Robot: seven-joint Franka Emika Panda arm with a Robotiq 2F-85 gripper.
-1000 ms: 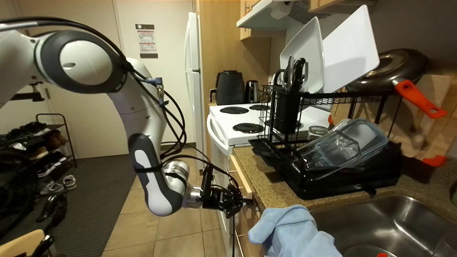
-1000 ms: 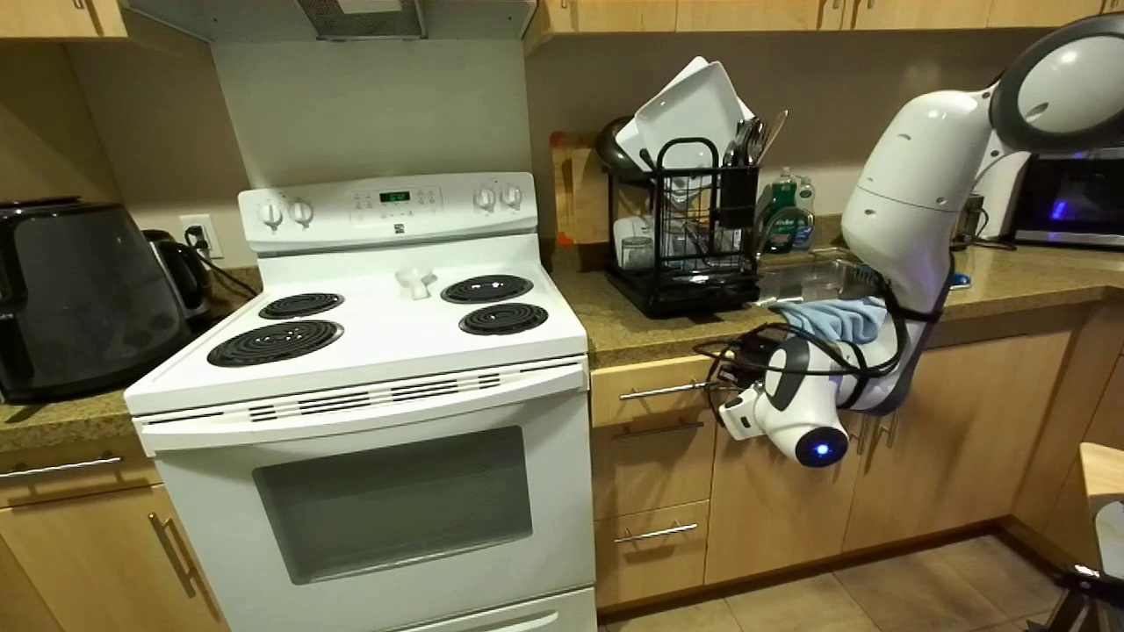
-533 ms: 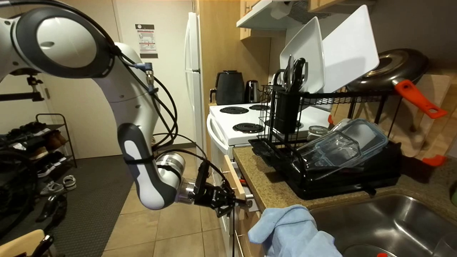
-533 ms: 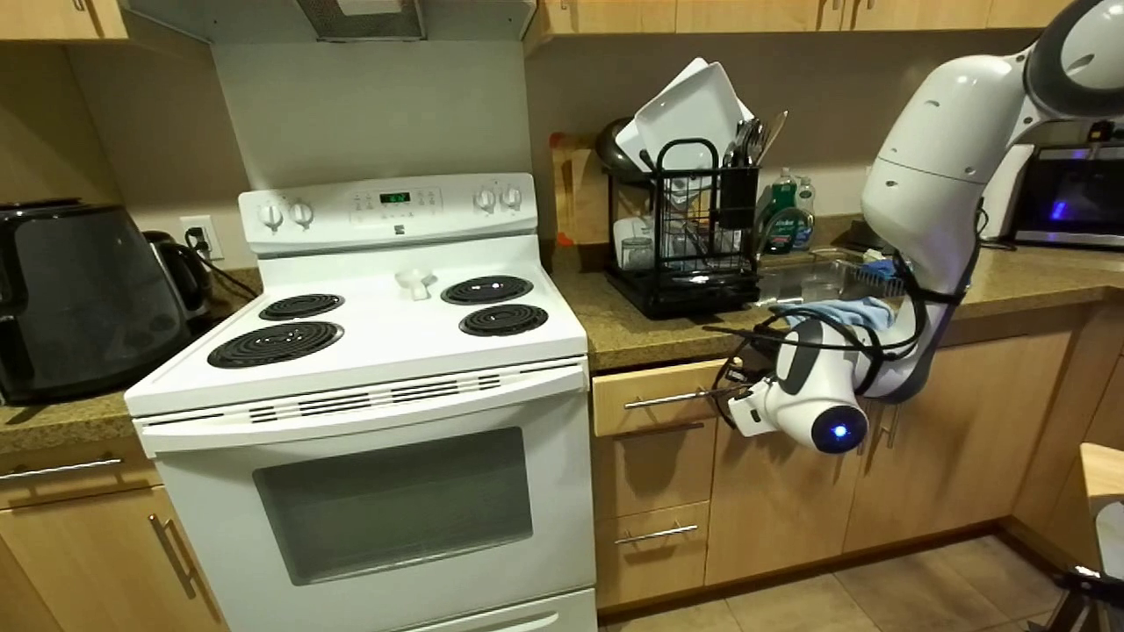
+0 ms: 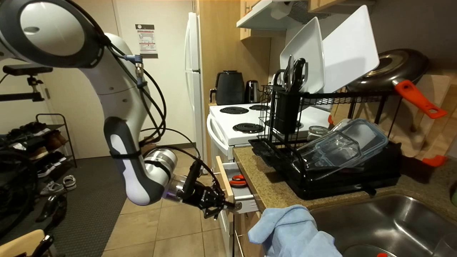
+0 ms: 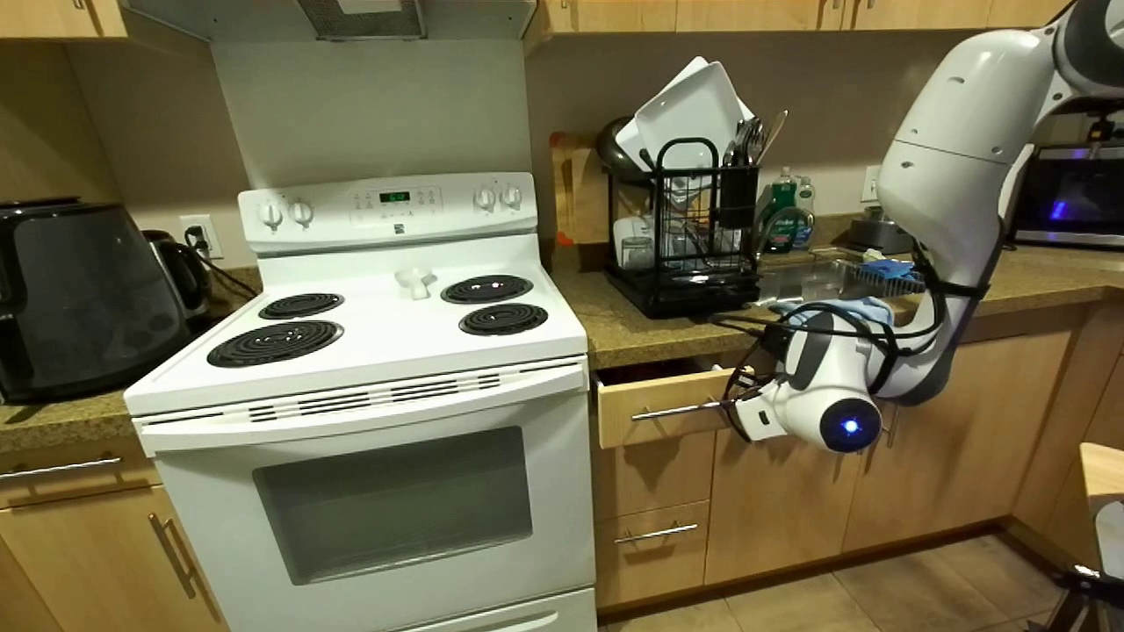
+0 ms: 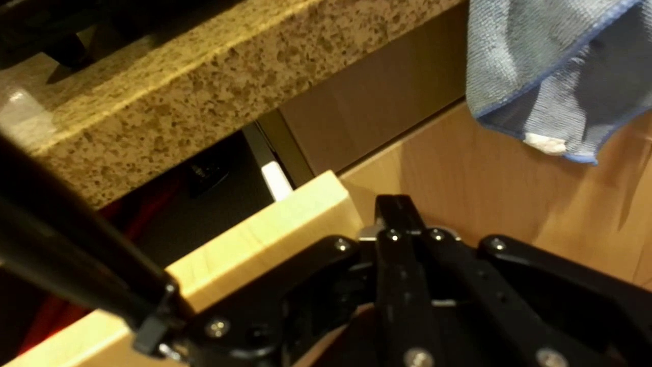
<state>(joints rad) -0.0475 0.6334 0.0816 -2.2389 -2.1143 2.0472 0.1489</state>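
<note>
My black gripper (image 7: 396,211) is shut; its two fingertips meet and nothing shows between them. It lies at the end of the pale wood drawer front (image 7: 265,229), right beside it in the wrist view. The drawer stands partly pulled out in both exterior views. A bar handle (image 6: 676,411) runs along its front, its far end hidden behind the wrist; whether the fingers touch the handle I cannot tell. Inside the drawer lie red-handled items (image 5: 238,181). In an exterior view the gripper (image 5: 234,206) sits at the drawer's near corner.
The granite counter edge (image 7: 204,97) overhangs the drawer. A blue cloth (image 5: 291,232) drapes over the counter's front by the sink (image 5: 403,221). A black dish rack (image 5: 321,178) holds plates and glass containers. The white stove (image 6: 378,369) adjoins the drawers.
The arm has drawn back away from the counter, and the drawer has slid further out with it, exposing its inside and the red handles. The gripper stays shut throughout.
</note>
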